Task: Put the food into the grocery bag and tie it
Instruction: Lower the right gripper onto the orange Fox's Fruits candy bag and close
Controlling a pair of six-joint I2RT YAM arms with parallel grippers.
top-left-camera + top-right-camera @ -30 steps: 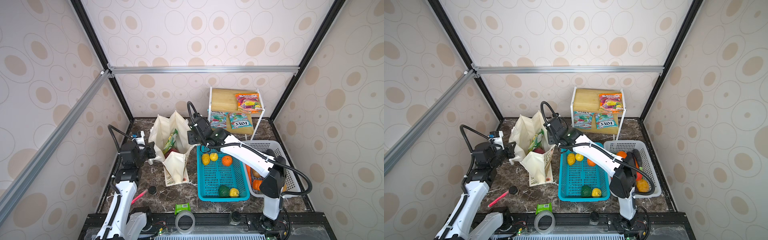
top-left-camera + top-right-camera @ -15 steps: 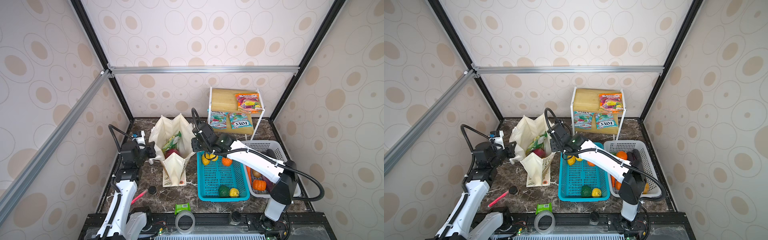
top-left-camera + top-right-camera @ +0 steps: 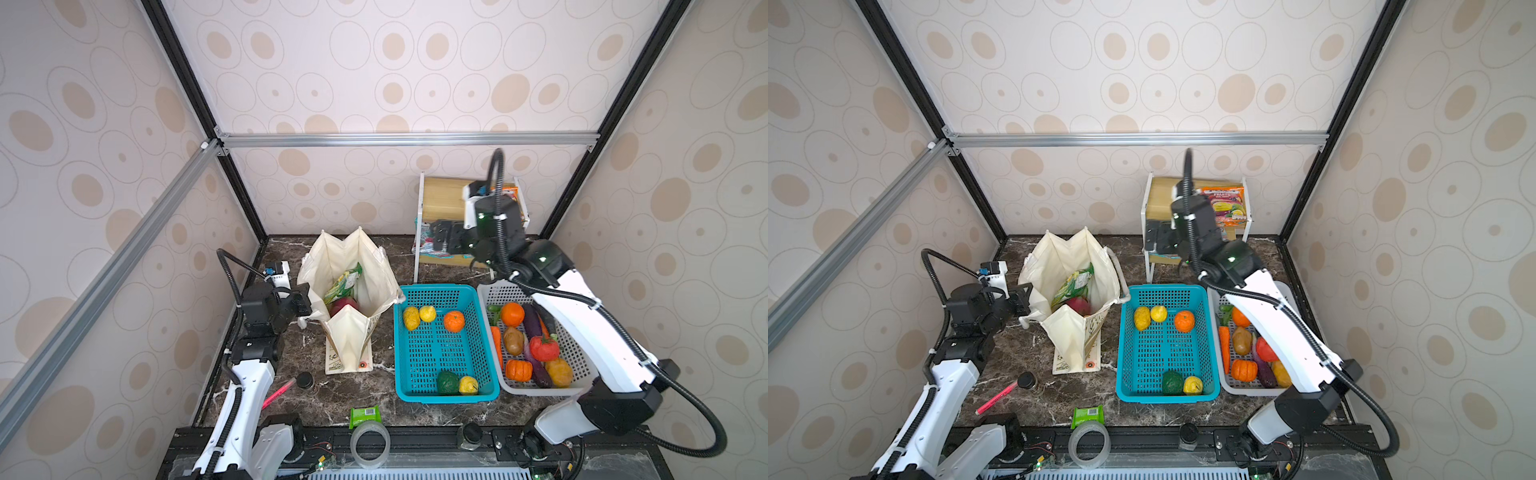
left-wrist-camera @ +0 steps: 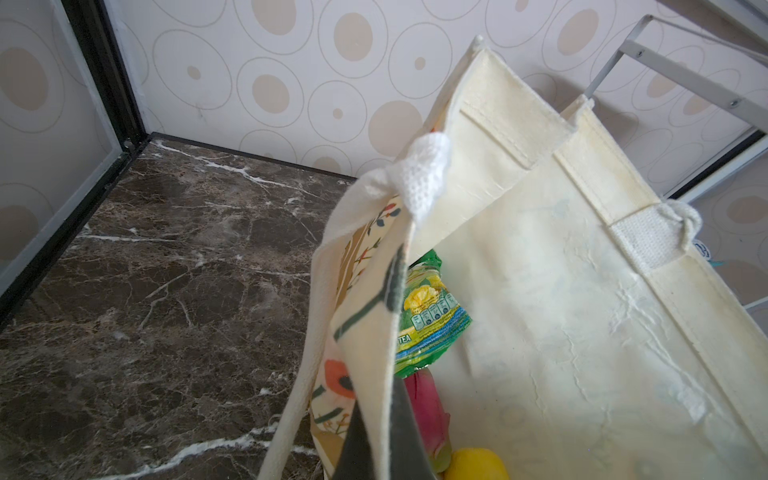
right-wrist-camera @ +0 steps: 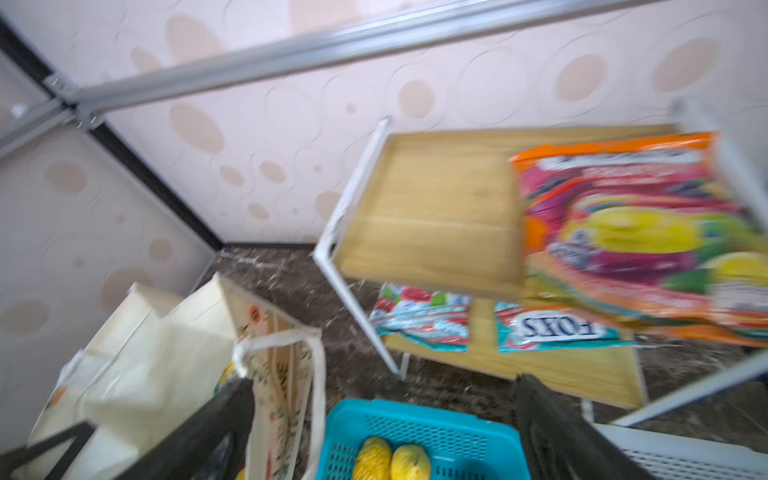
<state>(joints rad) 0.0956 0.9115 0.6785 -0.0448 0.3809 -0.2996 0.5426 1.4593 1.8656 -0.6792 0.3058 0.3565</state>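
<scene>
Your left gripper (image 3: 304,296) is clamped on the rim of the cream floral canvas grocery bag (image 3: 353,262), which stands open just beside the blue plastic basket (image 3: 434,290). A glossy green snack packet (image 3: 344,282) and a pink dragon fruit (image 3: 343,306) lie inside the bag. Your right gripper (image 3: 441,243) hovers at the white-framed wooden shelf (image 3: 440,199), its jaws spread wide and empty.

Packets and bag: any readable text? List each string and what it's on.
"TEA": green packet inside the grocery bag.
"FRUITS": orange packet on the shelf top tier, in a top view.
"FOXS": teal packet on the lower tier, seen upside down in the right wrist view.
Too small to read: the barcode on the small green pack at the table front, and the print low on the bag's outside.
</scene>
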